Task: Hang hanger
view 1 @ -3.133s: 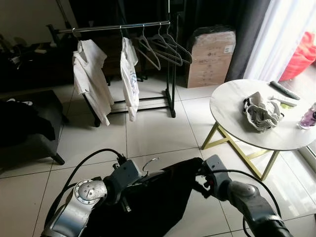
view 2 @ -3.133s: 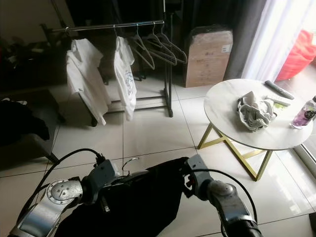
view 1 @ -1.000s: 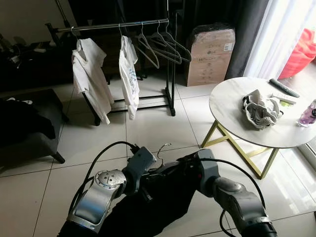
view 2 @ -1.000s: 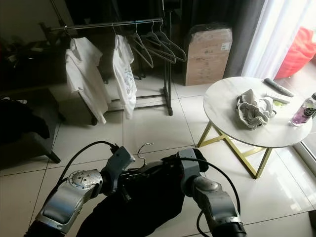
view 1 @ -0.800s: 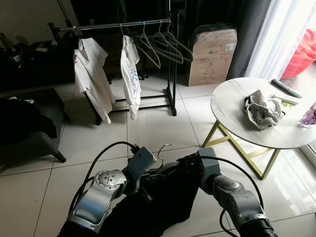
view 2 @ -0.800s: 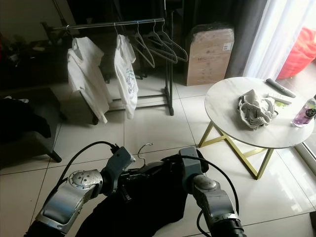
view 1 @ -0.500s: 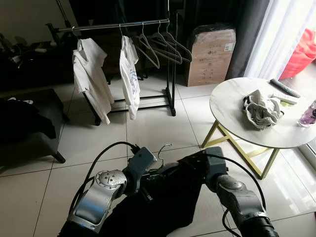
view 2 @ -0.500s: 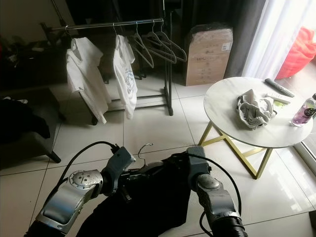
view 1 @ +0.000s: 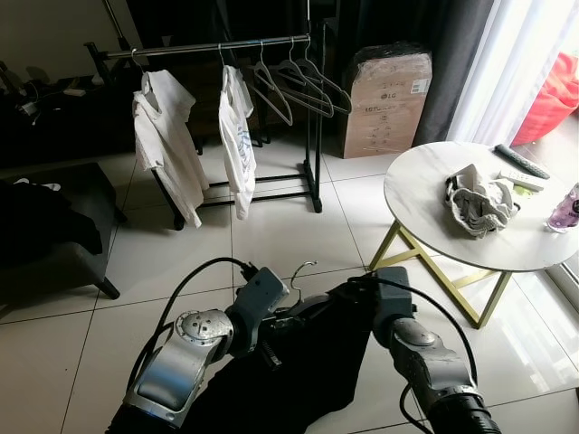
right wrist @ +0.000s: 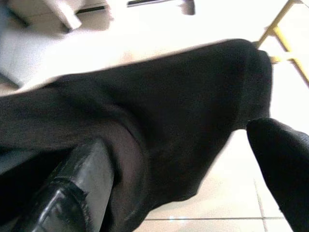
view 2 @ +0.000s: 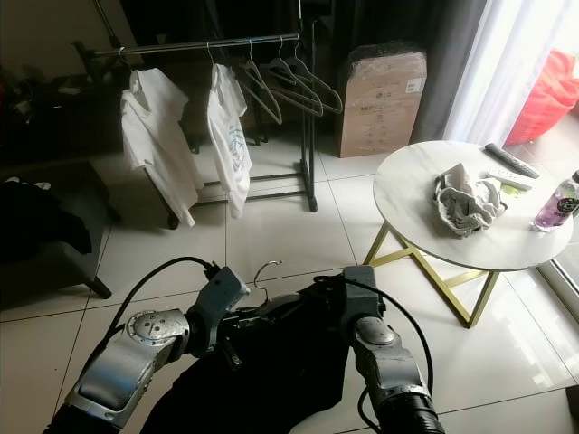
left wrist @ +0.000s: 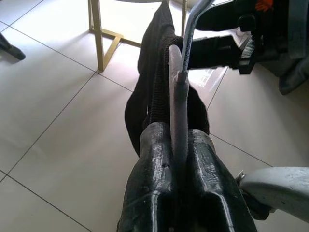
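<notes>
Where logo unreadable: cardboard box (view 1: 386, 102), pincer-held hanger (left wrist: 177, 99).

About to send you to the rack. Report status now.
Left pincer shut on hanger carrying black garment. Right pincer open around garment. Clothes rack ahead across tile floor; round table to the right.

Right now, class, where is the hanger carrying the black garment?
Low and central in the eye views, the hanger is clamped in the left gripper, above the floor tiles.
</notes>
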Available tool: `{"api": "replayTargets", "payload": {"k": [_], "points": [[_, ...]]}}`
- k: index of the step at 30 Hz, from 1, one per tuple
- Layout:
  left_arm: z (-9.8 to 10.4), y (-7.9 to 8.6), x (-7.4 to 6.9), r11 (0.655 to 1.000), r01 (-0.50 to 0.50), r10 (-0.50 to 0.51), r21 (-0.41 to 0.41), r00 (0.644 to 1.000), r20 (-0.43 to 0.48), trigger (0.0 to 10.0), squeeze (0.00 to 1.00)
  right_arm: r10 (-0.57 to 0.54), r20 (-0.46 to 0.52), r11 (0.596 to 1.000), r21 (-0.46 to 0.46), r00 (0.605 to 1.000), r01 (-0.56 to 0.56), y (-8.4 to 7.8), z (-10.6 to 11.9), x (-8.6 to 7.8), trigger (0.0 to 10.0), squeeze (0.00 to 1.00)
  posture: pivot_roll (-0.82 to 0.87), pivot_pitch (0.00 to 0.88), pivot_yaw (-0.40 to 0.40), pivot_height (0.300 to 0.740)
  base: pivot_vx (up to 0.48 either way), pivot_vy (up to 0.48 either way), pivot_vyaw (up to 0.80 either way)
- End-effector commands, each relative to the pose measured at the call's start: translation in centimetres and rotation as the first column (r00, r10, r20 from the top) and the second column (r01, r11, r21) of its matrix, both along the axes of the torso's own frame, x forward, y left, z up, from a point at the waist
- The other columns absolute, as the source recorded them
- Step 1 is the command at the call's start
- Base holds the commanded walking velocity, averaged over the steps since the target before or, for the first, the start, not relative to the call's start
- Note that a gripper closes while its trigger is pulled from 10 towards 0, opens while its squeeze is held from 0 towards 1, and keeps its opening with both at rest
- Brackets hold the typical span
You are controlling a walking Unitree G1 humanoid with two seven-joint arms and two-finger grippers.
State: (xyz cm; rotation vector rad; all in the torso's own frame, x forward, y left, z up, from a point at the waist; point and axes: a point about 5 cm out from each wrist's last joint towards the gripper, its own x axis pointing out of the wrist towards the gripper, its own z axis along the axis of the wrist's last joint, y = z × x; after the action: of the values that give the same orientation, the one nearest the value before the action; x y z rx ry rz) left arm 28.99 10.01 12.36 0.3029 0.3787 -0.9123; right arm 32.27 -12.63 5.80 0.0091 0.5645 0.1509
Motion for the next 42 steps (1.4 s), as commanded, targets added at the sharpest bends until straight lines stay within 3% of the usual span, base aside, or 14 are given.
{"api": "replayTargets", "payload": {"k": [1,7,8,27,34,36,37,42], "points": [[0.8,-0.3,-0.2,0.999,0.027,-0.027,-0.023,0.999,0.017,10.0,0.00,0.058,0.013,0.998,0.013,0.998,-0.058,0.9,0.3,0.1,10.0,0.00,0.02,0.133,0.055,0.740,0.000,0.000,0.00],[0.9,-0.3,-0.1,0.999,0.026,-0.026,-0.020,1.000,0.017,10.0,0.00,0.081,0.019,0.997,0.018,0.997,-0.081,1.0,0.3,0.1,10.0,0.00,0.02,0.135,0.054,0.740,0.000,0.000,0.00],[0.9,-0.3,-0.1,0.999,0.025,-0.025,-0.019,1.000,0.016,10.0,0.00,0.087,0.024,0.996,0.019,0.996,-0.088,1.0,0.4,0.1,0.0,0.00,0.02,0.136,0.054,0.740,0.000,0.000,0.00],[0.8,0.5,-0.8,0.998,0.063,-0.063,0.015,0.998,-0.006,10.0,0.00,0.048,0.046,0.996,-0.078,0.998,-0.044,-0.4,0.7,0.9,0.0,0.00,0.03,0.139,0.052,0.740,0.000,0.000,0.00],[0.3,3.6,-1.8,0.988,0.095,-0.094,0.126,0.996,-0.013,10.0,0.00,0.011,0.039,0.992,-0.122,0.999,-0.006,-1.8,0.5,1.2,0.0,0.00,0.03,0.139,0.053,0.740,0.000,0.000,0.00],[0.2,5.0,-2.0,0.983,0.088,-0.088,0.163,0.996,-0.012,10.0,0.00,0.004,0.039,0.991,-0.130,0.999,0.002,-2.1,0.5,1.3,0.0,0.00,0.03,0.139,0.052,0.740,0.000,0.000,0.00],[-0.1,6.2,-2.2,0.971,0.088,-0.089,0.222,0.996,-0.010,10.0,0.00,-0.005,0.038,0.990,-0.138,0.999,0.010,-2.5,0.5,1.4,0.0,0.00,0.04,0.139,0.052,0.740,0.000,0.000,0.00],[-0.1,7.8,-3.2,0.956,0.132,-0.129,0.263,0.991,-0.032,10.0,0.00,-0.025,0.031,0.987,-0.159,0.999,0.029,-3.4,0.4,1.5,0.0,0.00,0.03,0.139,0.050,0.740,0.000,0.000,0.00]]}}
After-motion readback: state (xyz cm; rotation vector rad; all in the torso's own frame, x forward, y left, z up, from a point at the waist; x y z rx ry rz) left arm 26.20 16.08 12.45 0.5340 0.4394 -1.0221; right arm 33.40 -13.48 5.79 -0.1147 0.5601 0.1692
